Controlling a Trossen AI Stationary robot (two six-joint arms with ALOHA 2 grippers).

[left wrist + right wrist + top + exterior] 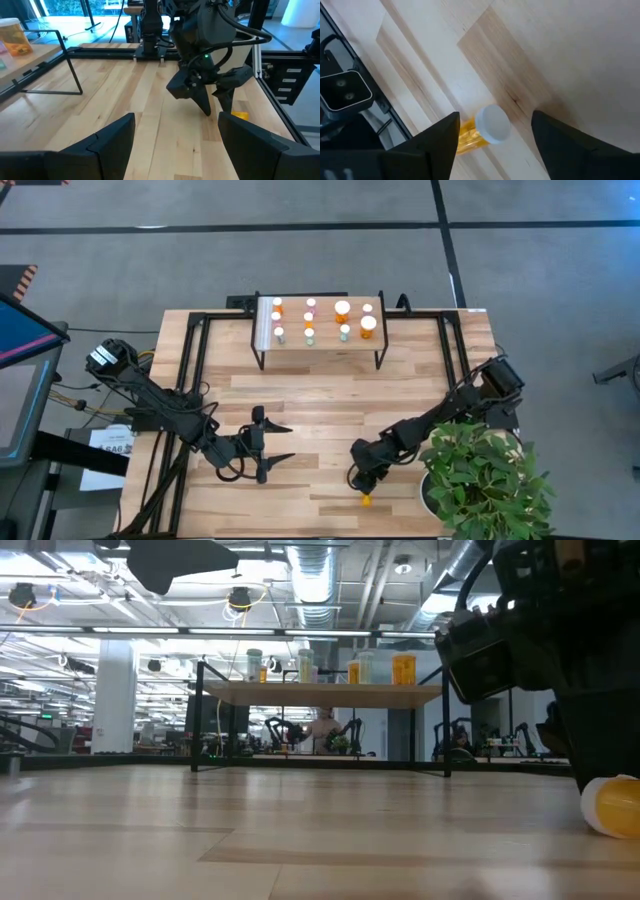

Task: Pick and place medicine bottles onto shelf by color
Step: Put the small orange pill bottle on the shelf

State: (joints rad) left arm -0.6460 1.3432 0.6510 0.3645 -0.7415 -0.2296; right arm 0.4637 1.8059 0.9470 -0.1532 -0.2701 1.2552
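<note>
orange bottle (pixel 482 127), white cap, seemingly on its side between right gripper (pixel 492 132) fingers.

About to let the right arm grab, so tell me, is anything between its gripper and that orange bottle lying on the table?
Nothing visible. The right gripper hangs directly over the orange bottle, fingers open on either side of it, bare tabletop around.

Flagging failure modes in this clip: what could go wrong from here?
1. The orange bottle lies on its side between the right gripper's open fingers; a closing finger may roll it away.
2. It lies near the table edge, so a nudge could send it off.
3. The plant crowds the right arm, which might brush it when lifting toward the shelf.
</note>
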